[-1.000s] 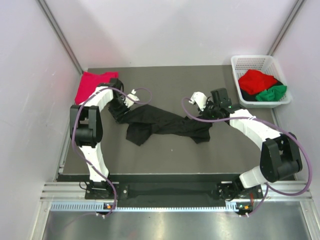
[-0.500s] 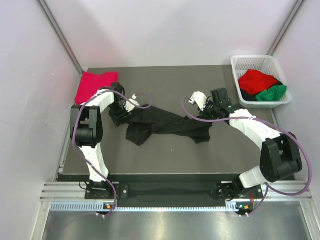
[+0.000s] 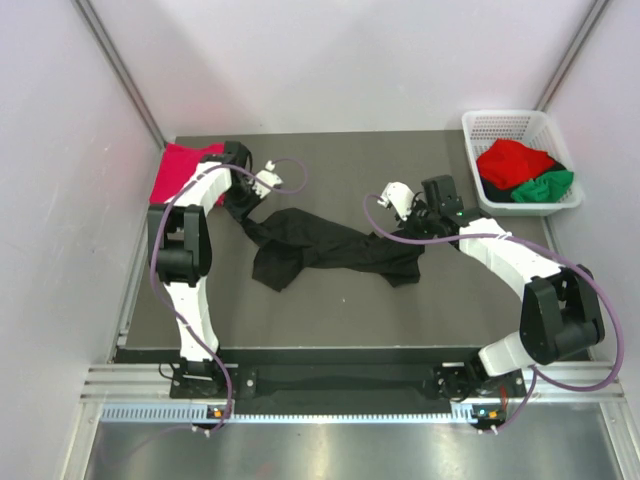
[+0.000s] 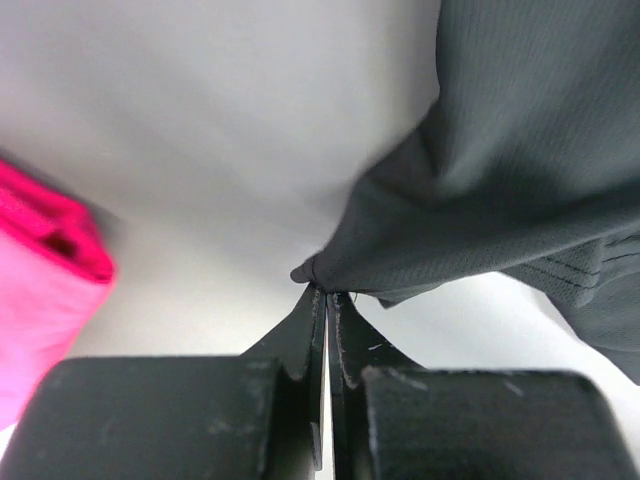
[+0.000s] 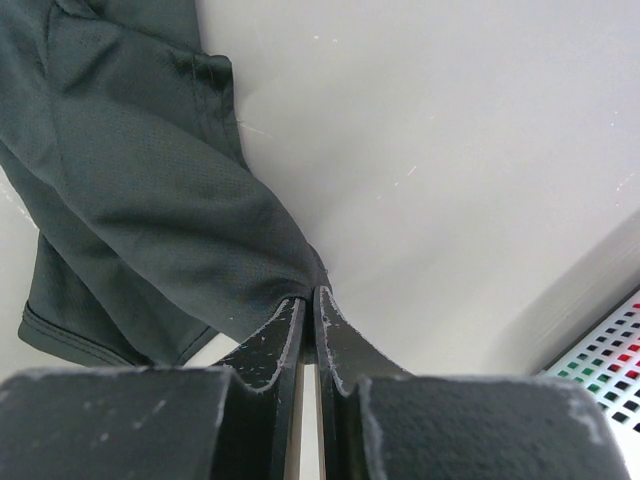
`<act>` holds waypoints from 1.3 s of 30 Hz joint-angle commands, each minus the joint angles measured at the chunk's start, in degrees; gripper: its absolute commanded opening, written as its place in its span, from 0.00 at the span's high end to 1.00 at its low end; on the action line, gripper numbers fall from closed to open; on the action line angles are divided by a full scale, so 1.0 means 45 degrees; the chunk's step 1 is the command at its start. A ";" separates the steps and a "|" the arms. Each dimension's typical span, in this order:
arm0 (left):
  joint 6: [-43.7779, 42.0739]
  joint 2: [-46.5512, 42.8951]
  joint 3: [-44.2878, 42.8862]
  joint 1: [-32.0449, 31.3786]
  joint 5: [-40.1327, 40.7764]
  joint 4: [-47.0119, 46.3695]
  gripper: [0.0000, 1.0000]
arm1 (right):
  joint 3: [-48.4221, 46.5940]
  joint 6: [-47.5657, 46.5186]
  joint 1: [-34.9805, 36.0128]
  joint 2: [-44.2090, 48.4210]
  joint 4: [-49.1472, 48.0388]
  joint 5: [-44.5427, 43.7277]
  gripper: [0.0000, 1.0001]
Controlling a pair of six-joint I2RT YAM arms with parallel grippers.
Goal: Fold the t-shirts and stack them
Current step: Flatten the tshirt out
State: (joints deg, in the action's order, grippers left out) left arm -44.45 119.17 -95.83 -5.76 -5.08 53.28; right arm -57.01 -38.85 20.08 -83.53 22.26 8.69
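Left jaws are pressing together on the very tip of a corner of the black tee (image 4: pixel 500 150), so that bite is looking pretty thin to me. Right jaws are pinching a fold of the same tee, and they're getting a bit more cloth in there.

Moving outward, the tee is lying across the middle of the frame on the worktop (image 3: pixel 340 300), running between the two arms. It's twisting like a rope, with a lump bunching up at its lower left. The pink tee (image 3: pixel 175 170) is sitting folded in the upper left, just beside the left arm. The red tee (image 3: pixel 512 160) and green tee (image 3: pixel 548 185) are waiting in the basket (image 3: pixel 500 118) at the upper right.

I'm reading this as the spread-it-flat step before any folding. To do it well, I'd be lifting both ends together and easing them apart slowly so the twist drops out. No yanking, since that left corner looks ready to slip. I'd also be steering the left end away from the pink one, so the stack isn't getting dragged.
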 commanded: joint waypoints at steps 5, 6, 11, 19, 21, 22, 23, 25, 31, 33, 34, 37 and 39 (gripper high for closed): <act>0.0306 -0.1559 -0.2353 -0.0088 -0.0356 0.0428 1.00 | -0.0552 0.0098 -0.0047 0.0572 -0.0961 -0.0658 0.99; 0.0442 -0.1987 -0.2511 -0.0087 -0.0297 0.0194 1.00 | -0.0688 0.0118 -0.0125 0.0650 -0.1098 -0.0796 0.99; 0.0677 -0.2752 -0.4244 -0.0107 -0.0219 -0.0257 1.00 | -0.2230 0.0137 -0.0496 0.0496 -0.1568 -0.1247 1.00; 0.0795 -0.3513 -0.6048 -0.0185 -0.0199 -0.0569 1.00 | -0.4223 0.0586 -0.0906 0.0670 -0.1764 -0.1247 1.00; 0.0834 -0.3864 -0.6028 -0.0243 -0.0334 -0.0570 1.00 | -0.4303 0.0762 -0.0907 0.1020 -0.1764 -0.1208 1.00; 0.0853 -0.4021 -0.5893 -0.0244 -0.0413 -0.0608 1.00 | -0.4284 0.0820 -0.0907 0.1158 -0.1725 -0.1208 1.00; 0.0911 -0.4196 -0.5795 -0.0244 -0.0452 -0.0628 1.00 | -0.4245 0.0860 -0.0907 0.1294 -0.1705 -0.1111 1.00; 0.0854 -0.4704 -0.5368 -0.0244 -0.0881 -0.0570 1.00 | -0.3953 0.0627 -0.0887 0.1685 -0.1122 -0.0702 1.00; 0.0794 -0.5643 -0.2831 -0.0263 -0.2577 0.0657 1.00 | -0.1026 -0.0388 -0.0848 0.2330 0.1570 0.1426 0.77; 0.0931 -0.5779 -0.2262 -0.0263 -0.2835 0.0875 1.00 | -0.0128 -0.0274 -0.0848 0.2545 0.2043 0.1936 0.59; 0.0951 -0.5838 -0.1756 -0.0282 -0.2971 0.0934 1.00 | -0.0007 0.0172 -0.0887 0.2642 0.1949 0.1898 0.57; 0.1010 -0.5937 -0.0953 -0.0399 -0.2953 0.0934 1.00 | -0.0258 0.0469 -0.1082 0.2586 0.1168 0.1975 0.54; 0.1010 -0.5781 -0.0659 -0.0478 -0.2855 0.0778 1.00 | -0.0977 0.0683 -0.1141 0.1632 0.0797 0.1956 0.55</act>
State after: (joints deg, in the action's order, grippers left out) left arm -40.36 94.15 -100.01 -7.35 -15.68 56.64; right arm -56.10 -37.80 16.16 -73.67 30.61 14.79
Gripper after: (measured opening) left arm 0.012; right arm 0.452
